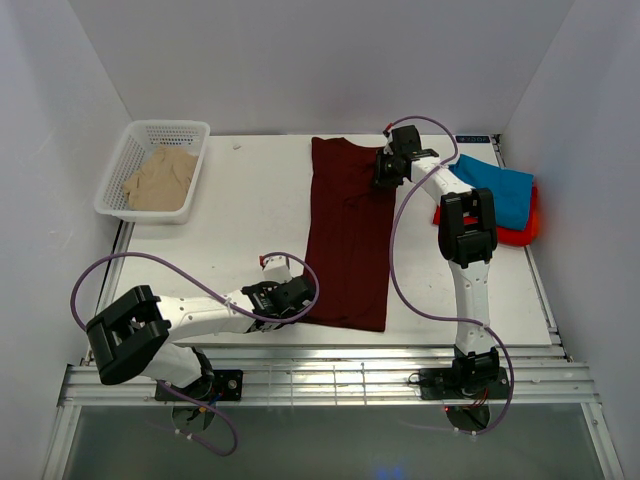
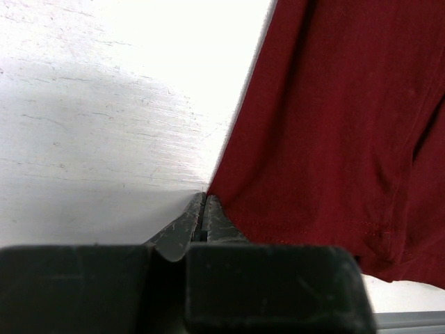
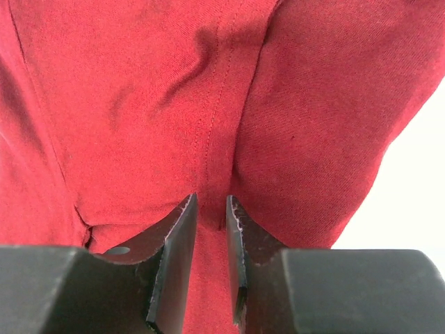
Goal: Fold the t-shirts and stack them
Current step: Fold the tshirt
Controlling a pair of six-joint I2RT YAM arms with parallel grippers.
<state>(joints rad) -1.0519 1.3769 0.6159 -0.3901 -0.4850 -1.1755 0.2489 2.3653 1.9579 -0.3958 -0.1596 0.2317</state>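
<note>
White walls close around a pale table [image 1: 250, 230], and on it the maroon t-shirt [image 1: 348, 240] lies flat as a long narrow strip running from the far side toward the arms, its near hem close to the table's front edge. Both arms meet it at opposite corners. The left gripper [image 1: 298, 297] sits low on the table against the shirt's left edge, just up from the near hem. In the left wrist view its fingers [image 2: 188, 226] are pressed tightly together, with their tips at the very border of the cloth, which spreads away to the right. Whether any fabric is caught between them cannot be told. The right gripper [image 1: 388, 170] reaches over the far right corner of the same shirt. In the right wrist view its fingers [image 3: 177, 243] stand a narrow slot apart, with a stitched seam running straight down into that slot and the cloth puckered into soft folds around it, but they do not yet pinch the maroon fabric. To the far left, well apart from the shirt, a white mesh basket [image 1: 118, 165] holds a crumpled beige t-shirt [image 1: 160, 178]. At the right edge of the table, just beyond the right arm, a teal-blue t-shirt [image 1: 495, 190] lies folded on top of a red-orange t-shirt [image 1: 515, 235].
</note>
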